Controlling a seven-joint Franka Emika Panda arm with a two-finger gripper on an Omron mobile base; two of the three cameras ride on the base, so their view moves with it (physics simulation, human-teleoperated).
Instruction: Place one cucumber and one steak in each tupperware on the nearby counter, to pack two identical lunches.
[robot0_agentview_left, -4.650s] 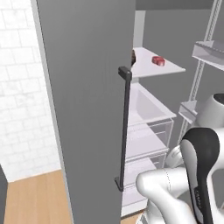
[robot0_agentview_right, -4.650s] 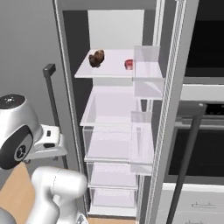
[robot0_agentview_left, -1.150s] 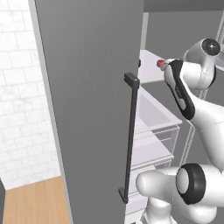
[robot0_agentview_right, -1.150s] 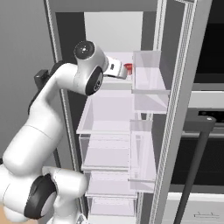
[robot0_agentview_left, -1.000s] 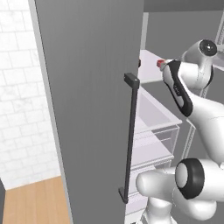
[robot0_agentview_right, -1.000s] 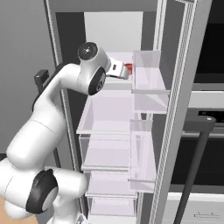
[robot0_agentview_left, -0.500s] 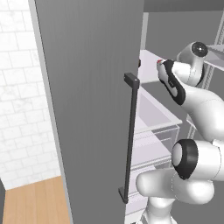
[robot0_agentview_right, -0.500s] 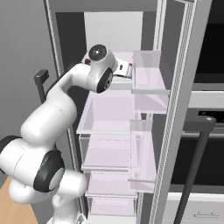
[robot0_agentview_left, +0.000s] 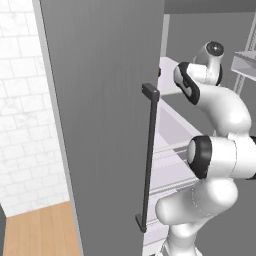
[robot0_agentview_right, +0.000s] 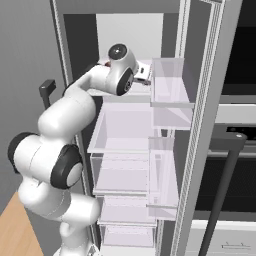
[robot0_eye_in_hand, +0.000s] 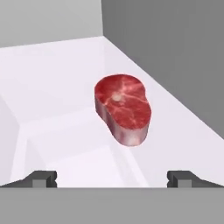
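Steak (robot0_eye_in_hand: 123, 107): a thick red cut with white marbling and a pale spot near the middle of its top face. It lies flat on a white fridge shelf (robot0_eye_in_hand: 52, 83), close to the grey side wall (robot0_eye_in_hand: 175, 52), seen through the hand camera.

Steak and gripper: the meat sits ahead of the gripper (robot0_eye_in_hand: 112, 178), between the lines of the two fingertips (robot0_eye_in_hand: 41, 178) and clear of both; nothing touches it.

Gripper: spread wide and empty, one dark tip at each lower corner of the hand view with bare shelf between them.

Shelf: smooth and white, with a step or lip running across it in front of the steak.

Arm: from the right base camera, the white arm (robot0_agentview_right: 75, 115) reaches up from the lower left and bends into the top level of the open fridge (robot0_agentview_right: 130, 30); its hand end points towards a clear door bin, and a bit of a reddish-brown thing shows behind the arm, too small to make out well.

Fridge interior: below the top shelf are clear drawers (robot0_agentview_right: 122, 132) stacked one under another, and clear door bins (robot0_agentview_right: 172, 87) hang to their right.

Fridge door: in the left base view, a wide grey door (robot0_agentview_left: 100, 115) stands open in front of the camera, with a long dark handle (robot0_agentview_left: 148, 160) running down its edge; the arm curls behind that edge.

Surroundings: white brick wall (robot0_agentview_left: 25, 125) and a patch of wooden floor (robot0_agentview_left: 40, 232) to the left; a dark oven front (robot0_agentview_right: 235, 160) with a slanted bar handle to the right of the fridge.
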